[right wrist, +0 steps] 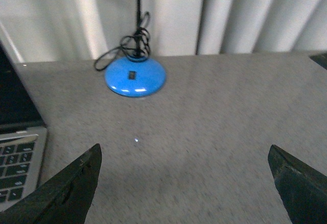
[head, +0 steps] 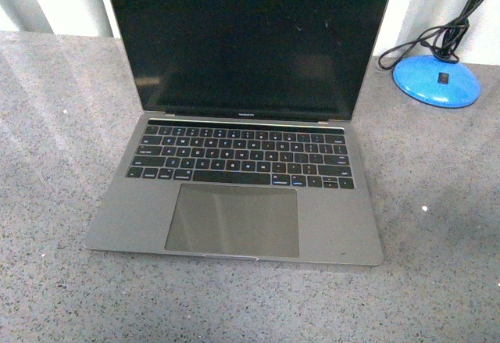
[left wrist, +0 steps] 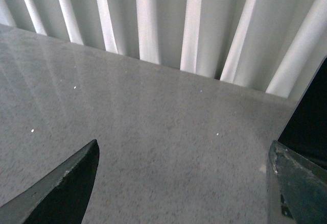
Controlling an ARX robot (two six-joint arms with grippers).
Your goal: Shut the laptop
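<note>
The laptop (head: 234,194) stands open in the middle of the grey table, its black screen (head: 250,38) upright and dark, black keys and large trackpad facing me. Neither gripper shows in the front view. My left gripper (left wrist: 184,183) is open and empty over bare table to the laptop's left; the screen's dark edge (left wrist: 311,127) shows beside one finger. My right gripper (right wrist: 184,183) is open and empty over bare table to the laptop's right; the laptop's corner with keys (right wrist: 15,157) shows at that view's edge.
A blue round lamp base (head: 436,80) with a coiled black cable stands at the back right; it also shows in the right wrist view (right wrist: 135,76). White pleated curtains (left wrist: 204,25) hang behind the table's far edge.
</note>
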